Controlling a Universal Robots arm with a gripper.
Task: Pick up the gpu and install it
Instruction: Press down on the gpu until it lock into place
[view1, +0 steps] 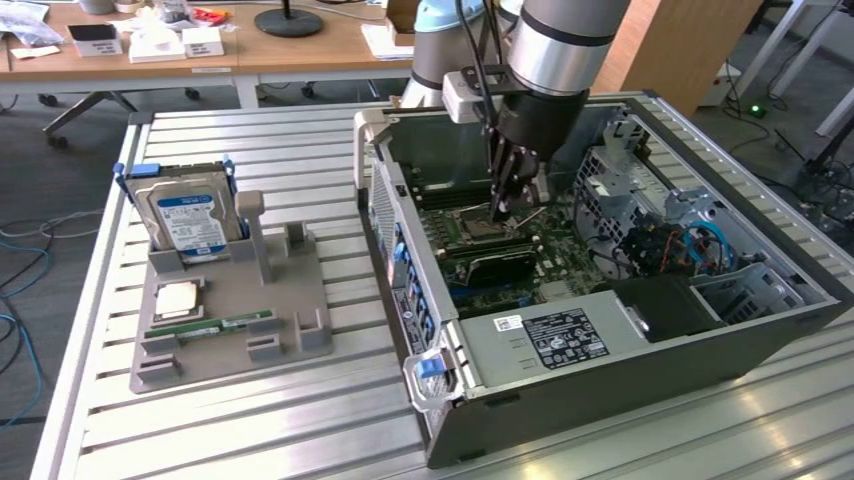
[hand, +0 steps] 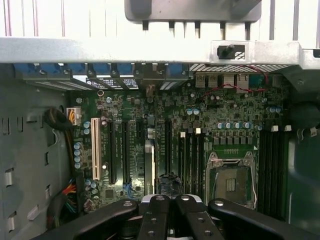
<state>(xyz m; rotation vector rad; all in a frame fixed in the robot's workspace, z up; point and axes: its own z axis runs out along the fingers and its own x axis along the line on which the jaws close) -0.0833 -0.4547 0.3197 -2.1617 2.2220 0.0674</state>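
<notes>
The fingers (hand: 156, 215) are pressed together, their dark linked segments meeting tip to tip. The gripper (view1: 505, 205) hangs straight down from the arm (view1: 554, 50) into the open case (view1: 627, 345), which lies on its side on the table (view1: 267, 420). In the wrist view the gripper (hand: 168, 200) sits over the board (hand: 165, 130), with the rows of long slots (hand: 120, 150) and a white slot (hand: 95, 150) spread under it and the socket (hand: 232, 180) close by.

In the exterior view the fingertips hover well above the board (view1: 561, 255), and the socket (view1: 475, 228) lies at about 7 o'clock from them, very near. The gpu (view1: 497, 265) shows as a dark flat card at 6 o'clock from the fingertips, just past the socket, down among the slots and apart from the gripper. Whether it is fully seated cannot be told.

At 5 o'clock from the gpu the power supply (view1: 561, 335) with its black label fills the near end of the case. At 3 o'clock, the drive cage (view1: 667, 240) holds blue cables.

Well apart, at 9 o'clock from the case, a grey holder (view1: 300, 300) rests on the table. A hard drive (view1: 187, 220) stands upright at its far end, with a chip (view1: 178, 298) and a RAM stick (view1: 220, 327) lying nearer
</notes>
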